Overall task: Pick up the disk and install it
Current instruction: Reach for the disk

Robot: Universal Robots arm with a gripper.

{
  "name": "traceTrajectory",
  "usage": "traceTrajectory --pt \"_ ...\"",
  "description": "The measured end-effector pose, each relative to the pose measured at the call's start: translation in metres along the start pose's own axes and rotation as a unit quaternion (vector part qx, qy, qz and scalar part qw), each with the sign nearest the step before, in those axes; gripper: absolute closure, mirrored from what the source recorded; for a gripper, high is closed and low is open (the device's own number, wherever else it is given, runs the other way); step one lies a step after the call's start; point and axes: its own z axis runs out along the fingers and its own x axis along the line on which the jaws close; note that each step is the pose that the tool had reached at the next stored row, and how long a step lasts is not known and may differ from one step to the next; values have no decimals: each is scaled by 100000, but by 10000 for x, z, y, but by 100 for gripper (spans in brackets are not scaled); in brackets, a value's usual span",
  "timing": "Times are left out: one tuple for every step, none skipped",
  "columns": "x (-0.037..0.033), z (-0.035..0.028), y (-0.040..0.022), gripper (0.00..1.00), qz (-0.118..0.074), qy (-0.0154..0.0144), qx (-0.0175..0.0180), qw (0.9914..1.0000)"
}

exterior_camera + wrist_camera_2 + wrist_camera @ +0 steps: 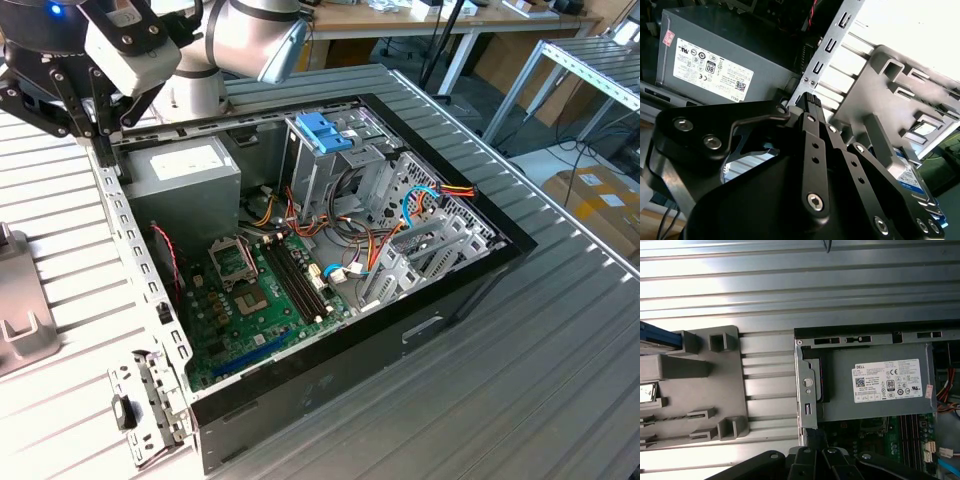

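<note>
Claw (pixel 812 99) pressed together, empty, arm (pixel 250 35) pointing down over computer case (pixel 135 250) rim, disk (pixel 911 177) in grey fixture (pixel 875 80)

From where I stand, the arm (pixel 245 35) comes in at the exterior view's upper left, its silver-grey joint with a pale blue cap bent over toward the exterior view's right. A white box-shaped housing (pixel 125 40) rides at the wrist (a small blue light (pixel 55 10) glows on the black body beside it). The end effector (pixel 102 140) points downward, its black linkages (pixel 765 120) folded in. In the second wrist view its fingers (pixel 812 107) are pressed together with nothing between them.
</note>
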Motion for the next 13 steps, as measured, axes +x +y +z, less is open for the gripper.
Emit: traceTrajectory --pt "3 0 0 89 3 0 1 100000" --pt "7 0 -1 89 7 -2 -2 100000" --pt "11 0 -1 89 3 -2 0 100000" --pt "14 0 -1 89 2 0 0 100000" --pt "19 0 -2 89 1 -2 -1 100000" --pt "22 -1 -2 89 -1 -2 1 100000" --pt "26 -1 -2 89 2 0 1 100000" --pt "30 -1 -2 89 1 -1 0 100000" --pt "32 -1 -3 89 0 -1 1 100000" --pt "34 -1 -3 89 1 -2 -1 100000" --pt "36 -1 -3 89 3 -1 1 100000" --pt "38 -1 -3 89 1 -1 -2 100000" --pt "40 -1 -3 89 2 -2 -1 100000"
